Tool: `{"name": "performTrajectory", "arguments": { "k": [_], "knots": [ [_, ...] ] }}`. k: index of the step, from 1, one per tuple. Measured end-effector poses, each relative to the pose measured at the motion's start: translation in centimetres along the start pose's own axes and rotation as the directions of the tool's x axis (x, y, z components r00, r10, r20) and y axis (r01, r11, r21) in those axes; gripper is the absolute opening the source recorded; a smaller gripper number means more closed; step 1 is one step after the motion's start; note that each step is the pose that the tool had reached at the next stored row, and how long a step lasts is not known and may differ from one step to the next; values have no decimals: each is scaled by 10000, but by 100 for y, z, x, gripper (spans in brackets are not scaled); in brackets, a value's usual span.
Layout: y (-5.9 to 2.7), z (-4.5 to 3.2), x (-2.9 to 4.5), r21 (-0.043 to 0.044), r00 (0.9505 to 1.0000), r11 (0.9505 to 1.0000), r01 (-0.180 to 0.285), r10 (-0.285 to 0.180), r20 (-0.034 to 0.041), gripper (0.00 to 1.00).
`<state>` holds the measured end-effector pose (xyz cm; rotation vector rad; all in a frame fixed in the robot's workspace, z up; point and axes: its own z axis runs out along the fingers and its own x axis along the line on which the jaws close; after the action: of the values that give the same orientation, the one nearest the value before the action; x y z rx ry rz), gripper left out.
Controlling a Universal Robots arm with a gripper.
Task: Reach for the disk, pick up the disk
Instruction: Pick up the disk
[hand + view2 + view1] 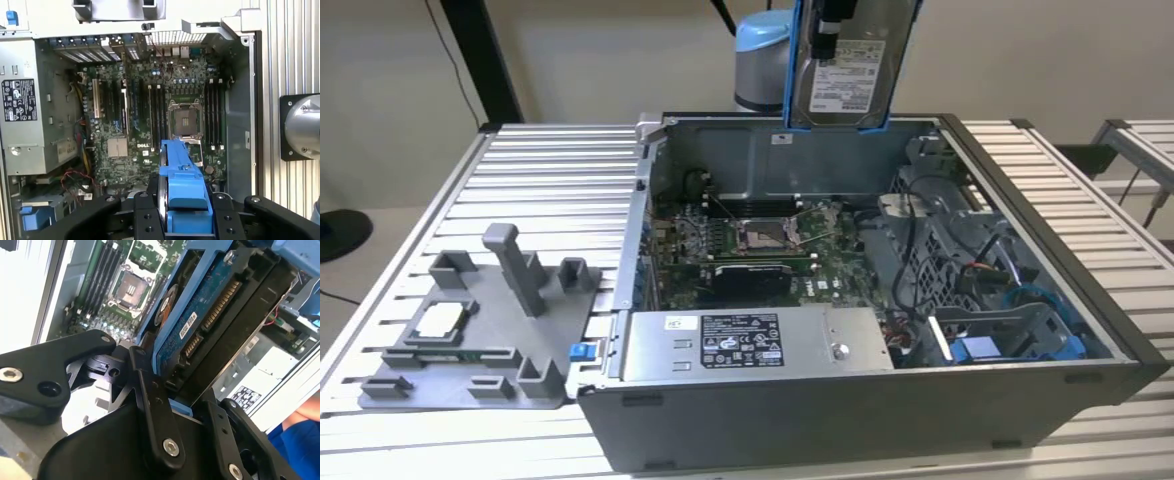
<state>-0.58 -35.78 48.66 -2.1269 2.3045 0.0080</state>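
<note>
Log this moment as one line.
gripper: shut on disk | disk: held upright above open computer case | pick-up: done

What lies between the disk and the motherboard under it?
Nothing: in the first wrist view the disk, clamped in the end effector, hangs over the motherboard with only air between. The exterior view shows the same gap.

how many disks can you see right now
1: the disk is held by the gripper above the open computer case. The blue drive bay inside the case might hide another.
</note>
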Motion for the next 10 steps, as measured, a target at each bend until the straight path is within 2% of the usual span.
{"name": "performTrajectory", "arguments": {
  "k": [7,10],
  "knots": [
    [-135,0,-12,0,10000,10000,0,0,-1,0],
    [-168,0,-14,0,10000,10000,0,0,0,0]
  ]
}}
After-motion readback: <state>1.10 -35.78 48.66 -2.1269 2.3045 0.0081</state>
